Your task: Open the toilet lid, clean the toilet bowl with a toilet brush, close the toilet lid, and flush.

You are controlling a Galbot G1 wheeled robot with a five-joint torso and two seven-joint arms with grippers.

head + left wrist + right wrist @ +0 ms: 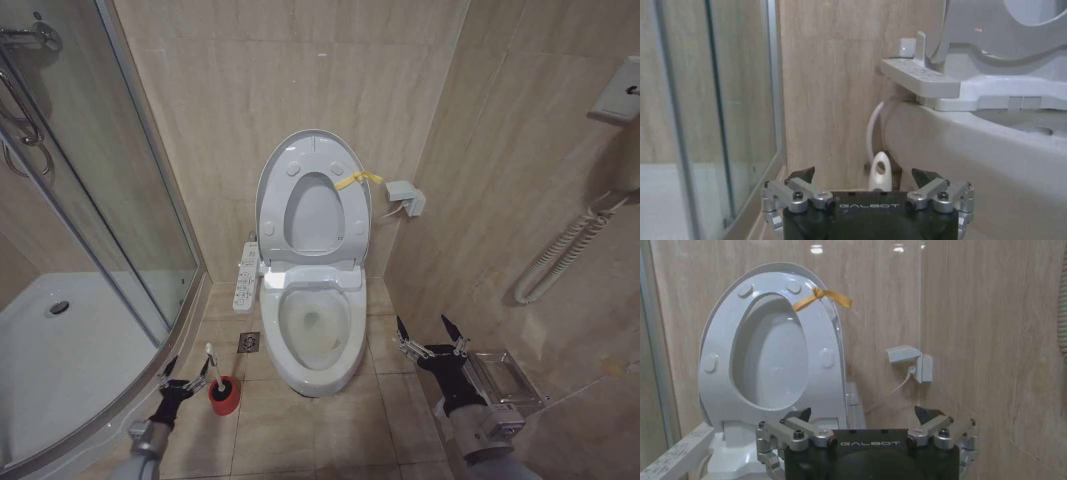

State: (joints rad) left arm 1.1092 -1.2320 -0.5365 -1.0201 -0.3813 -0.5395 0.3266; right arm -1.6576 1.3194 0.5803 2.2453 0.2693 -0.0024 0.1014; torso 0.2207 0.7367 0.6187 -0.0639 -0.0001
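Now toilet brush (212,366) in red holder cup (224,395), toilet lid (313,160) raised

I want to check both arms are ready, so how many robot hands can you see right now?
2. The left hand hangs low by the toilet brush in its red holder, fingers open. The right hand hovers open, on the other side of the toilet bowl.

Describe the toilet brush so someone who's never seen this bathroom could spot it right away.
Find the white toilet bowl against the back wall. On the floor to its left, near the shower's glass wall, the toilet brush stands in a small round red holder cup. That cup is the floor's one red thing; the open left gripper is beside it.
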